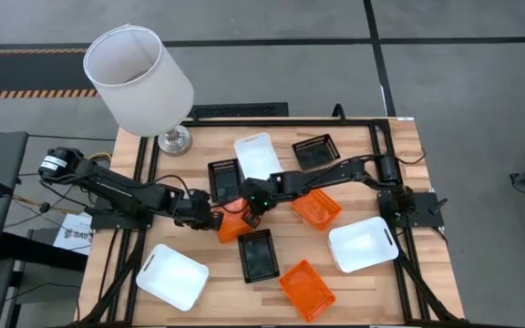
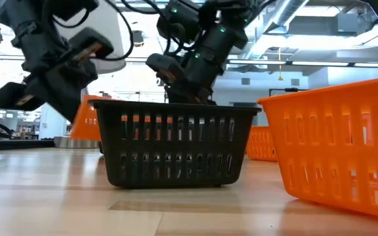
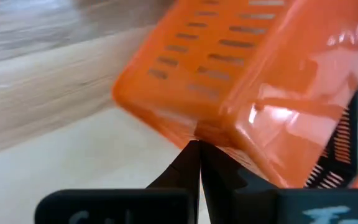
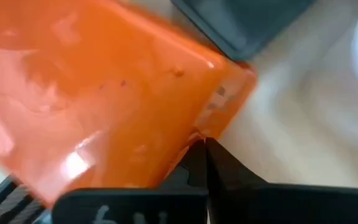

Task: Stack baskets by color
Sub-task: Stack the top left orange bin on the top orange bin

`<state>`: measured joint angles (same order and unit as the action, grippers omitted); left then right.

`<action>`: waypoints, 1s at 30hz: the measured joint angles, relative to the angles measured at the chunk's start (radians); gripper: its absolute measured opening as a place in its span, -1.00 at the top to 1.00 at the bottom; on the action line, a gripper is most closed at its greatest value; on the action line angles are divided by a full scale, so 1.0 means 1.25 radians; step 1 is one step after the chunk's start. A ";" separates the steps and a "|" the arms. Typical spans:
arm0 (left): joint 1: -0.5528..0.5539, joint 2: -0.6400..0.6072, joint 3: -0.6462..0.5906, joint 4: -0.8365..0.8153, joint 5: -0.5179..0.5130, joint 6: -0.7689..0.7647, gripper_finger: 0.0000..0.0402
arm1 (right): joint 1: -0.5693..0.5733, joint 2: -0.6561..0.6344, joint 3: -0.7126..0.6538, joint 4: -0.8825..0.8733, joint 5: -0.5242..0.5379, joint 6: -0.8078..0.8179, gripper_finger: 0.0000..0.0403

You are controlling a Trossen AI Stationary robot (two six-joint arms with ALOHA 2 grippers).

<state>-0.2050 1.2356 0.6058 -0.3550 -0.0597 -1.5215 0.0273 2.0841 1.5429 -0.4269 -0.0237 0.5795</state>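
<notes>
Near the table's centre, my left claw and right claw each pinch shut on the tilted orange basket, a black basket at its five o'clock.

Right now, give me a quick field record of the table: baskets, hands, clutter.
held basket: orange basket, tilted, gripped at its rim from both sides
left hand: shut on it
right hand: shut on it
other orange: two, and, apart
black baskets: three, none stacked
white baskets: three, none stacked
clutter: lamp at the far-left corner
</notes>
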 joint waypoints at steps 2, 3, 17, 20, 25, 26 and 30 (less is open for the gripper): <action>0.000 -0.007 0.024 -0.024 -0.001 0.021 1.00 | 0.000 -0.001 0.037 -0.042 0.035 -0.029 0.98; -0.001 -0.007 0.035 -0.025 -0.002 0.030 1.00 | 0.000 -0.002 0.056 -0.063 0.046 -0.041 0.97; -0.012 -0.011 0.129 -0.063 -0.081 0.102 1.00 | 0.002 -0.003 0.283 -0.301 0.120 -0.195 0.98; -0.003 -0.011 0.133 -0.067 -0.113 0.142 1.00 | 0.002 -0.003 0.346 -0.390 0.126 -0.232 0.98; 0.016 -0.010 0.133 -0.097 -0.207 0.199 1.00 | 0.011 -0.007 0.486 -0.576 0.113 -0.265 0.97; 0.022 -0.009 0.133 -0.108 -0.243 0.207 1.00 | 0.018 -0.009 0.514 -0.609 0.097 -0.274 0.96; 0.055 -0.010 0.139 -0.081 -0.357 0.252 1.00 | 0.056 -0.001 0.606 -0.668 0.057 -0.311 0.96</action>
<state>-0.1361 1.2225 0.7800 -0.4559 -0.5057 -1.2070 0.0968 2.0830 2.3004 -1.2614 0.0479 0.1912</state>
